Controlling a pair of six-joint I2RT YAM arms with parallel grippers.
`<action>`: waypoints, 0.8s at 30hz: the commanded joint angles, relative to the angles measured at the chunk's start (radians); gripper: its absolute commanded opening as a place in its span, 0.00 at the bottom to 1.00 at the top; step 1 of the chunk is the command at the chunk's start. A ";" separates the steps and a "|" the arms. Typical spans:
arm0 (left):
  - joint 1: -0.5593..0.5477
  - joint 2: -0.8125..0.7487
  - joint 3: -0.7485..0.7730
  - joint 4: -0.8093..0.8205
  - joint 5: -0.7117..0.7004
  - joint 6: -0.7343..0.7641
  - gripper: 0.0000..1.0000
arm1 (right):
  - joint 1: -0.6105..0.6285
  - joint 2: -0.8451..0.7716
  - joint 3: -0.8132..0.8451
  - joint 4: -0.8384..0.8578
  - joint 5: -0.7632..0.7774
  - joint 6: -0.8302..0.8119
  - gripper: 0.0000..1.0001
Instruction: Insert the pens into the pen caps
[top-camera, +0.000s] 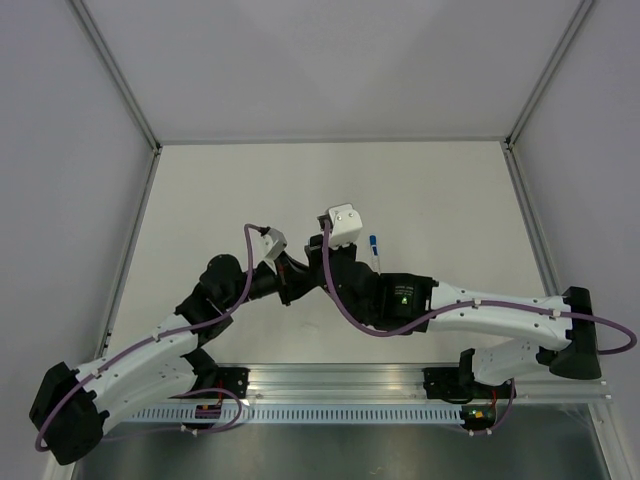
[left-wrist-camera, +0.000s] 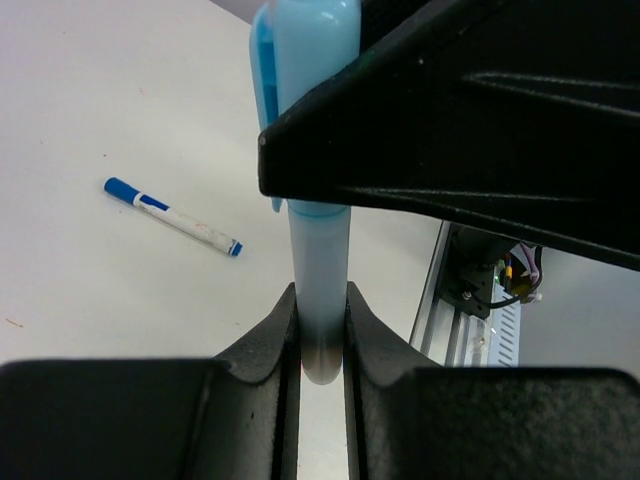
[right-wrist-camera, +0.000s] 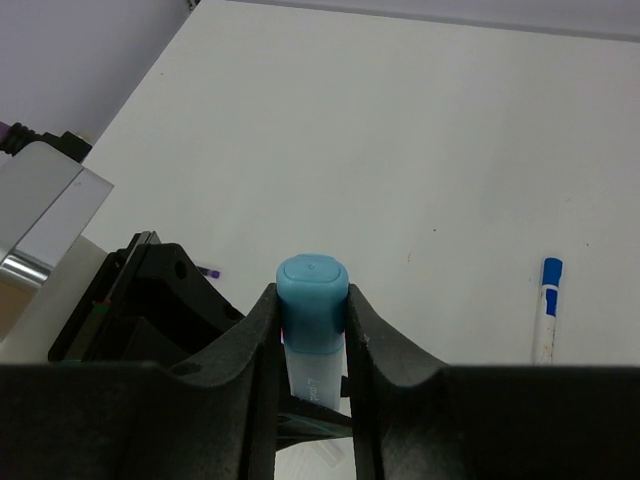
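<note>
Left wrist view: the left pincer (left-wrist-camera: 320, 325) was clamped on a pale blue barrel (left-wrist-camera: 318, 265), its two black fingers (left-wrist-camera: 272, 345) pressing either side of the lower end, where the tip showed whitish. The barrel ran straight up into a pale blue cap (left-wrist-camera: 305, 60) with a clip along its left side. The black body of the other pincer crossed in front of that cap.

Right wrist view: the right pincer (right-wrist-camera: 313, 315) was closed on the same cap, seen end-on between the fingers.

From above, the left arm (top-camera: 150, 355) rose from the lower left with its elbow bent. The right arm (top-camera: 490, 310) stretched in from the lower right. Their wrists met nose to nose over the near middle of the table (top-camera: 440, 190).

A white pen (top-camera: 374, 247) with blue ends lay flat on the table just beyond the right wrist, apart from both pincers.
</note>
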 joint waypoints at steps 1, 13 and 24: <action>-0.001 -0.037 0.006 0.082 -0.035 -0.016 0.02 | 0.030 0.004 -0.030 -0.047 0.026 0.084 0.17; -0.001 -0.049 0.009 0.111 0.126 0.022 0.02 | 0.030 -0.224 -0.142 0.084 -0.151 -0.054 0.75; -0.002 0.034 0.019 0.241 0.386 -0.018 0.02 | 0.030 -0.425 -0.201 0.104 -0.418 -0.235 0.80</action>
